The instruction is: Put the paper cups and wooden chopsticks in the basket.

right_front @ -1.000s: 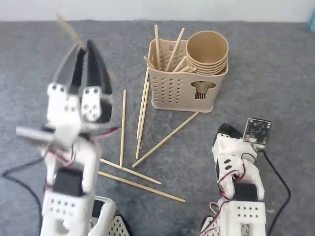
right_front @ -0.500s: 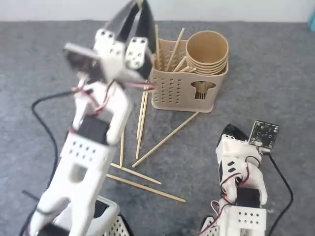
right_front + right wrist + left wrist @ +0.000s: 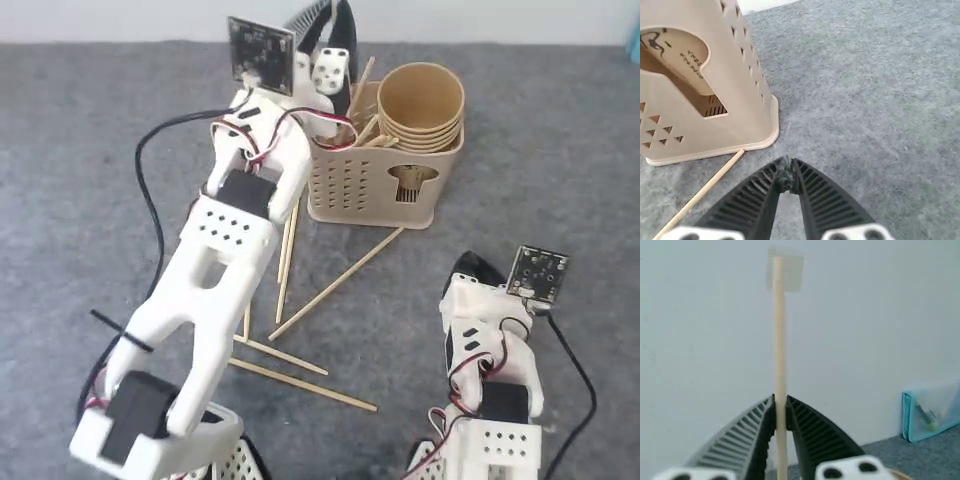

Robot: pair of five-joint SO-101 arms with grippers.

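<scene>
Swinging over from the tabletop's (image 3: 80, 150) left, the left claw (image 3: 781, 410) now hangs at the beige perforated plastic basket's (image 3: 365, 185) rear corner, pinching a pale wooden chopstick (image 3: 779, 330) upright, seemingly ready to drop; the right claw (image 3: 786, 172) rests closed, empty.

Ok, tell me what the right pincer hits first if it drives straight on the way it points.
Probably the grey carpet just ahead of the right pincer, close to the basket; depth is unclear.

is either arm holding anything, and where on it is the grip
The left gripper pinches one wooden chopstick partway along its shaft, a long stretch standing out beyond the grip. The right gripper is shut and holds nothing.
</scene>
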